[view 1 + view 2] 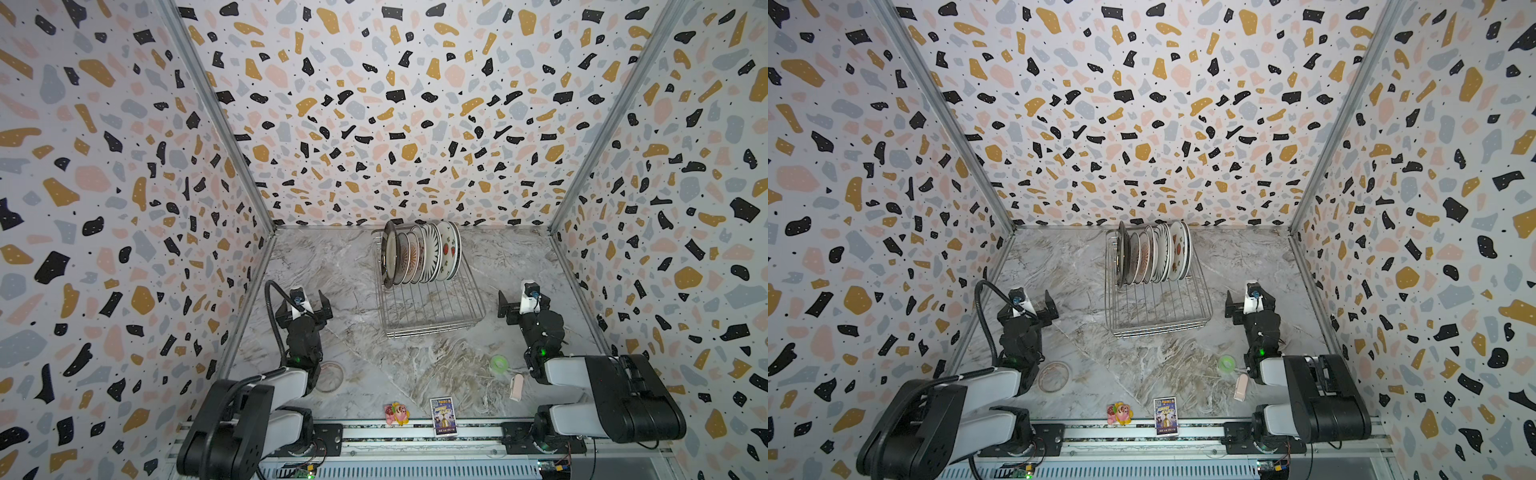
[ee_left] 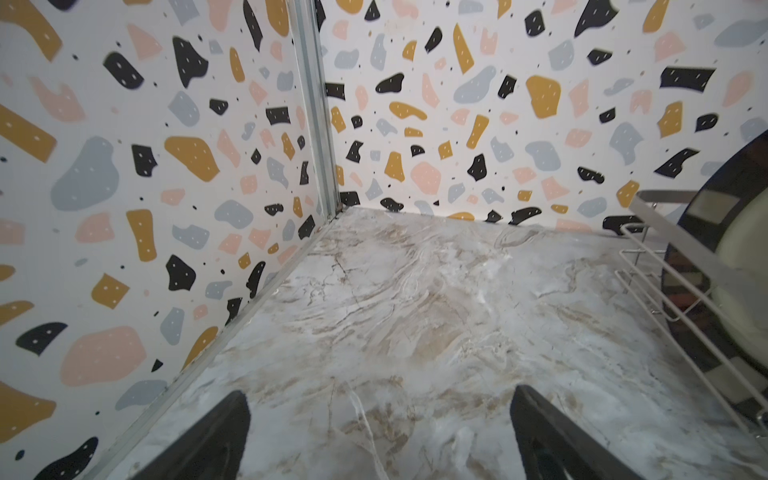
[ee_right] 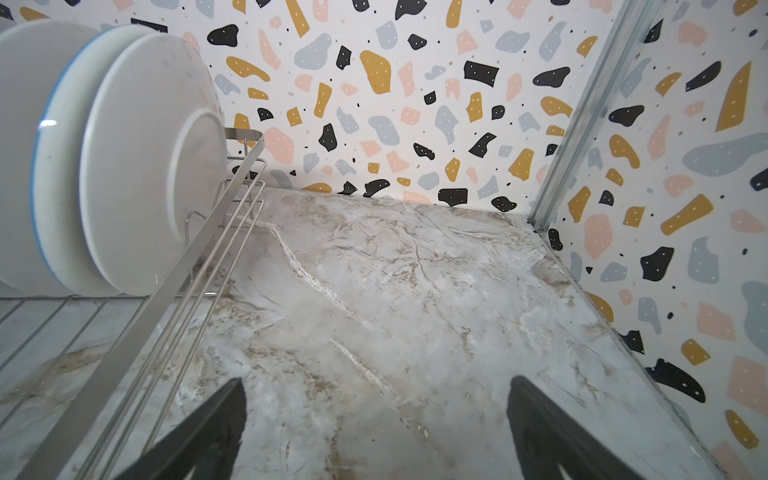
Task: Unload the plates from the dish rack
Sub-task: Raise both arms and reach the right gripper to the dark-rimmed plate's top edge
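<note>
Start: plates (image 1: 424, 253) all standing in rack (image 1: 432, 309) | left gripper (image 1: 303, 309), right gripper (image 1: 524, 305) spread, empty | best: pinch an end rim, lift straight up.

A small toy (image 1: 397, 413) sits just left of the picture card (image 1: 443, 415). A green ring (image 1: 497, 363) lies to the card's right, a clear ring (image 1: 329, 376) far to its left.

Glossy ceramic plates (image 1: 424, 253) stand in a shiny metal-wire dish rack (image 1: 432, 307) on a marble-look tabletop (image 1: 332, 266).
</note>
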